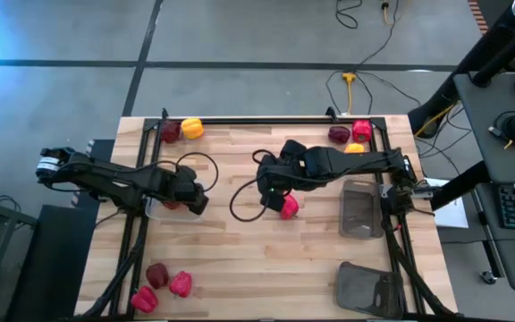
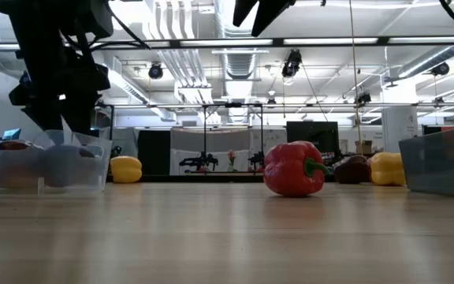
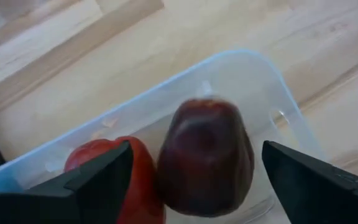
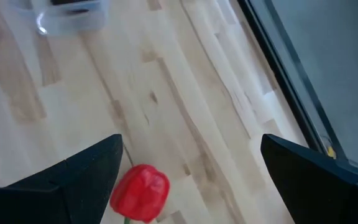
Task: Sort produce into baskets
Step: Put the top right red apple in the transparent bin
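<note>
Bright red glossy pepper (image 2: 293, 168): loose on wooden counter (image 1: 240, 259), mid-span, under right hand (image 4: 191, 180), fingers spread, arm reaching inward (prob. just passing over it). Dark maroon pepper (image 3: 205, 158): in clear plastic basket (image 3: 272, 81) w/ another red piece; left hand (image 3: 194, 180) spread, angled down over it.
</note>
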`<action>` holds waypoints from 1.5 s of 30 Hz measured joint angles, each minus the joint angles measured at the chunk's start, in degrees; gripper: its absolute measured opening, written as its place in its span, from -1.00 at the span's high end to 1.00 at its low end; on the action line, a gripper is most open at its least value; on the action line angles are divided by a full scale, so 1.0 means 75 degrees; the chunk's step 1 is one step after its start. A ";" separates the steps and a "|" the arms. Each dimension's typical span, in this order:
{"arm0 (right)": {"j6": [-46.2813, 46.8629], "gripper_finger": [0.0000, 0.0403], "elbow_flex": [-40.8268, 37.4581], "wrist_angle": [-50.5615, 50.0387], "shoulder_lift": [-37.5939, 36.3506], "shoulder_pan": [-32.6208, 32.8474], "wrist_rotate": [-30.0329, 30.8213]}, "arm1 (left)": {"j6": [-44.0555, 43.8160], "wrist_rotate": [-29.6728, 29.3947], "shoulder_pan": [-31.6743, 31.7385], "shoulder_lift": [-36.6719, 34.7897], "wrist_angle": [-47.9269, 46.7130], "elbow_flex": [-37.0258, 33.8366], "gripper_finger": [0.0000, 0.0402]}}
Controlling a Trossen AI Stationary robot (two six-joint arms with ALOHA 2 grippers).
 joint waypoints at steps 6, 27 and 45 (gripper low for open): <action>0.1116 -0.86 0.0014 -0.1328 0.0000 -0.0421 0.0001 | 0.0058 -0.0160 -0.0020 -0.1002 -0.0005 0.0006 -0.76; -0.0184 -0.86 -0.1558 -0.1304 -0.0087 -0.3659 -0.0804 | 0.5617 -0.0114 -0.0013 -0.3677 0.3335 0.0015 -0.76; -0.3548 -0.98 -0.3194 -0.1271 0.1163 -0.7188 -0.1419 | 0.6017 0.1425 0.2920 -0.3052 0.3580 0.0178 -0.73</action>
